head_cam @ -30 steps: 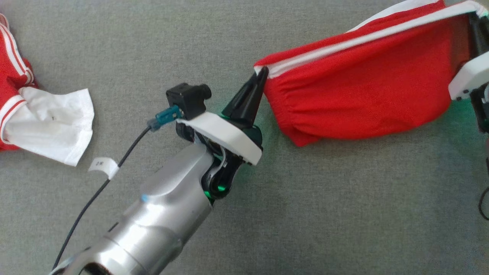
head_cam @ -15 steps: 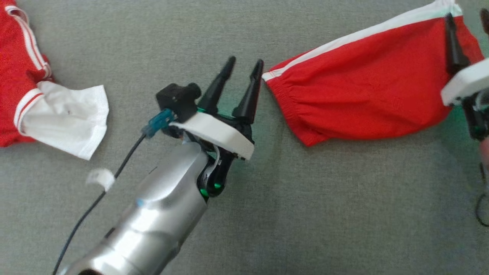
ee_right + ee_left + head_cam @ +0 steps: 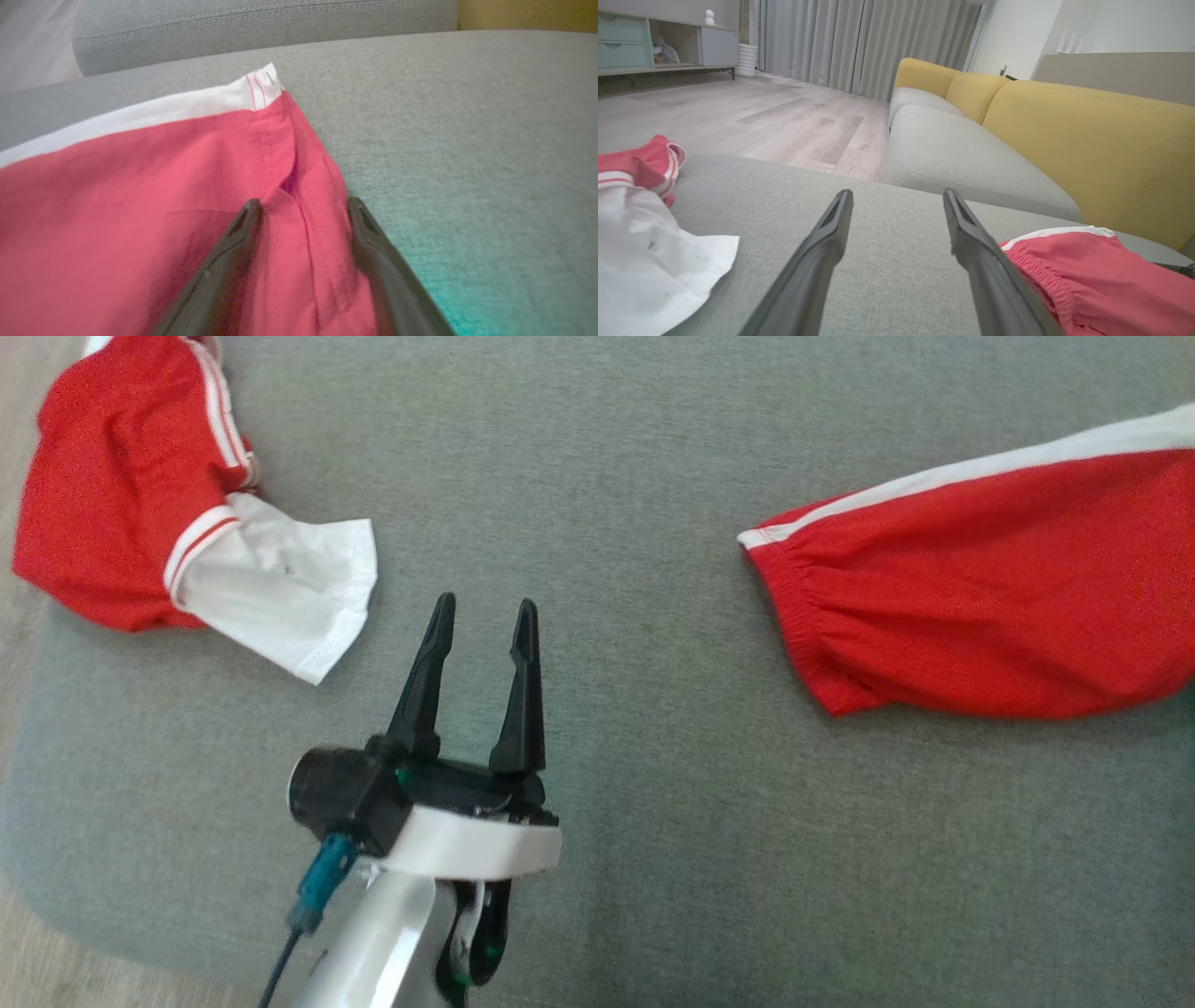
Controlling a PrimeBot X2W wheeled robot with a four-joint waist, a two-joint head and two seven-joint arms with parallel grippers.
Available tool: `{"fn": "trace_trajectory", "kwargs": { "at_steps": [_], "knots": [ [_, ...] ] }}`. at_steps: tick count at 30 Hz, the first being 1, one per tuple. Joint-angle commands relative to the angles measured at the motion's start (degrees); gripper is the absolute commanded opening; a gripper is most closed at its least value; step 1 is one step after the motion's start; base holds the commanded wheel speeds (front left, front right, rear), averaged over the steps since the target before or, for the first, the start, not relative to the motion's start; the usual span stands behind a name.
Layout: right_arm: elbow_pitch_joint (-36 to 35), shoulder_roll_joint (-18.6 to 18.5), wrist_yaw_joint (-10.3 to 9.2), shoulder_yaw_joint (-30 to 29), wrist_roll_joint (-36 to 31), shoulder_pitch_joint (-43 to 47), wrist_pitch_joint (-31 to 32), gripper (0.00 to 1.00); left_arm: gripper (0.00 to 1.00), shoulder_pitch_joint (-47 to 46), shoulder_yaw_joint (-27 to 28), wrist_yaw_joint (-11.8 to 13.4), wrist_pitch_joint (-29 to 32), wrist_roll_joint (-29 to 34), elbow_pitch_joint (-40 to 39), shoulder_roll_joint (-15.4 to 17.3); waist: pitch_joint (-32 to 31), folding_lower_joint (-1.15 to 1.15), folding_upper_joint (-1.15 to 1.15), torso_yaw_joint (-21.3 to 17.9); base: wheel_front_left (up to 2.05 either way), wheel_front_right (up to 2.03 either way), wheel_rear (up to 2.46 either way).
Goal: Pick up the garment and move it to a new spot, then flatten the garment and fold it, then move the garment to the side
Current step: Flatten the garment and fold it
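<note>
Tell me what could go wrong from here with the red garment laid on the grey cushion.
1. The right hand has its open fingers astride a raised seam fold of the red garment; pulling back low might drag the cloth and wrinkle it.
2. A second red-and-white garment lies at the left edge of the cushion; moving the folded piece that way might tangle them or push it off.

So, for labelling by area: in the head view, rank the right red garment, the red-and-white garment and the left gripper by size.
1. red garment, though the frame edge cuts it.
2. red-and-white garment, not far behind.
3. left gripper, smallest despite being nearer the camera.
</note>
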Motion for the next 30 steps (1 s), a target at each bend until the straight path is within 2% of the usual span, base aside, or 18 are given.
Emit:
{"fn": "trace_trajectory", "kwargs": {
  "at_steps": [1,2,6,10,14,20,25,30],
  "knots": [
    [-1.52,-1.48,-0.05,1.65,3.21,2.39,2.99,0.06,1.00,1.10,2.63,0.35,-0.49,2.36,-3.31,0.43,-0.74,0.00,0.00,1.25,0.00,0.00,0.00],
    [-1.89,-1.87,-0.05,1.99,4.27,2.90,3.78,0.00,1.00,1.78,3.06,0.54,-0.50,3.39,-3.95,0.43,-0.98,0.00,0.00,1.41,0.00,0.00,0.00],
    [-4.61,-2.39,-0.05,2.69,7.26,3.77,1.81,0.00,1.00,3.67,5.21,0.25,-0.50,5.03,-6.83,0.43,-2.31,0.00,0.00,0.31,0.00,0.00,0.00],
    [-5.61,-1.75,-0.05,3.39,8.37,4.79,-1.41,0.00,1.00,5.31,7.70,0.83,-0.50,9.84,-7.16,0.43,-4.21,0.00,0.00,-2.95,0.00,0.00,0.00],
    [-3.43,-1.80,-0.05,3.26,8.47,6.88,-3.13,0.00,1.00,6.70,10.45,1.93,-0.50,14.09,-5.48,0.45,-6.50,0.00,0.00,-7.06,0.00,0.00,0.00],
    [-0.35,-3.62,-0.05,2.90,6.74,8.64,-5.87,0.00,1.00,7.39,12.47,1.64,-0.50,16.62,-3.13,0.56,-8.09,0.00,0.00,-10.55,0.00,0.00,0.00],
    [-1.94,-3.22,-0.05,3.01,6.37,6.83,-8.56,0.00,1.00,6.94,12.47,0.68,-0.50,17.55,-1.31,0.52,-8.65,0.00,0.00,-11.15,0.00,0.00,0.00],
    [-9.20,-0.88,-0.05,5.32,7.47,4.73,-9.28,0.00,1.00,7.65,11.67,0.35,-0.50,17.57,-0.37,0.47,-10.07,0.00,0.00,-10.57,0.00,0.00,0.00]
  ]
}}
